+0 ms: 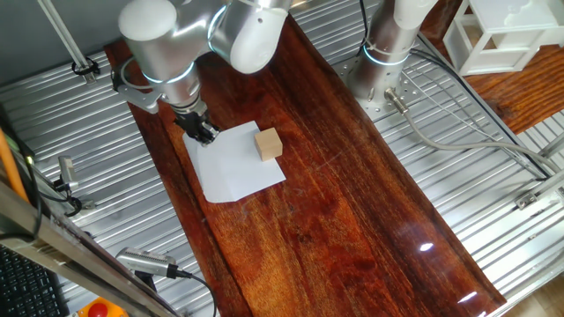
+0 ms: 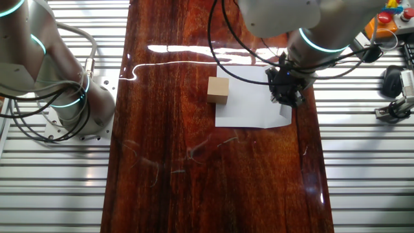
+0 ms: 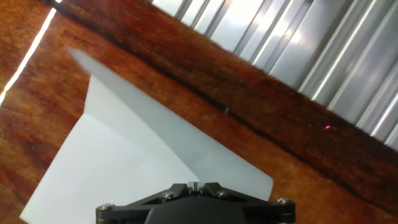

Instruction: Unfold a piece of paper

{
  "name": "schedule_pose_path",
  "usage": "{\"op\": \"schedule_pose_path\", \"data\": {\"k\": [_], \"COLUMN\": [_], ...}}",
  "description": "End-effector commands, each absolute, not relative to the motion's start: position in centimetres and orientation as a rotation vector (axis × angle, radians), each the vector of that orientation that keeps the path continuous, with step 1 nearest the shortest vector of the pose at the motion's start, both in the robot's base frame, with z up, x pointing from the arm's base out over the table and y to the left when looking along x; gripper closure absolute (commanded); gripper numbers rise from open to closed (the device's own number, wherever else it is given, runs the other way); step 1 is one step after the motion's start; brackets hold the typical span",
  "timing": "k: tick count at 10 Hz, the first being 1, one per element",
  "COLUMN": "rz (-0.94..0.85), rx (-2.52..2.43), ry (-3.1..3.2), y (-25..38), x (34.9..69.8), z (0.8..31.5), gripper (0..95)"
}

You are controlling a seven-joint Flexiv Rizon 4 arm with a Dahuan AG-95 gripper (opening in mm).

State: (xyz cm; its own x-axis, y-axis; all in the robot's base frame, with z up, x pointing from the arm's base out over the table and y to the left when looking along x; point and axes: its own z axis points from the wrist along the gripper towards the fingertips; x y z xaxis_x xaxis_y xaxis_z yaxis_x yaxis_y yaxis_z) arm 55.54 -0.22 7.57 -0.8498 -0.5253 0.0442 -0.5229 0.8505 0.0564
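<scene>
Thin white rectangular sheet of paper (image 1: 231, 164) lies on the dark reddish polished wooden worktop (image 1: 352, 211), up against one long edge, near the end of the board nearest the silver arm's base. Small tan wooden cube (image 1: 269, 144) sits on the sheet's inboard edge, acting as a weight.

Black two-finger gripper (image 1: 201, 131) is down at the sheet's corner on the worktop-edge side, opposite the cube. Hand view shows a flap of the paper (image 3: 180, 140) raised off the lower layer, running from the gripper body out to a point. Fingertips themselves are too small in both fixed views, but in the hand view the jaws are closed, pinching the flap.

Handling, my read:
- Very light and limp, no stiffness except along the crease. Flap will sag or flop if held by one corner only.
- Polished top looks slick, so the sheet would likely slide under any sideways drag; the cube is the only anchor.
- Creases and tears easily, so light pinch, no yanking.
- Best hold: free corner or edge of the top layer, far from the cube, then carry it in an arc over the fold line, not dragging flat.
</scene>
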Motion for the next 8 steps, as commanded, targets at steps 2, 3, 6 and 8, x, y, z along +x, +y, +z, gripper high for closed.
{"op": "schedule_pose_path", "data": {"k": [2,3,6,8], "rz": [-0.08,-0.079,-0.077,-0.074], "rx": [0.85,0.851,0.845,0.846], "ry": [-2.971,-2.971,-2.968,-2.963], "y": [-0.6,-0.5,0.0,-0.5], "x": [58.1,58.6,59.9,59.0], "z": [6.7,6.6,6.7,6.3], "gripper": [95.0,95.0,95.0,95.0]}}
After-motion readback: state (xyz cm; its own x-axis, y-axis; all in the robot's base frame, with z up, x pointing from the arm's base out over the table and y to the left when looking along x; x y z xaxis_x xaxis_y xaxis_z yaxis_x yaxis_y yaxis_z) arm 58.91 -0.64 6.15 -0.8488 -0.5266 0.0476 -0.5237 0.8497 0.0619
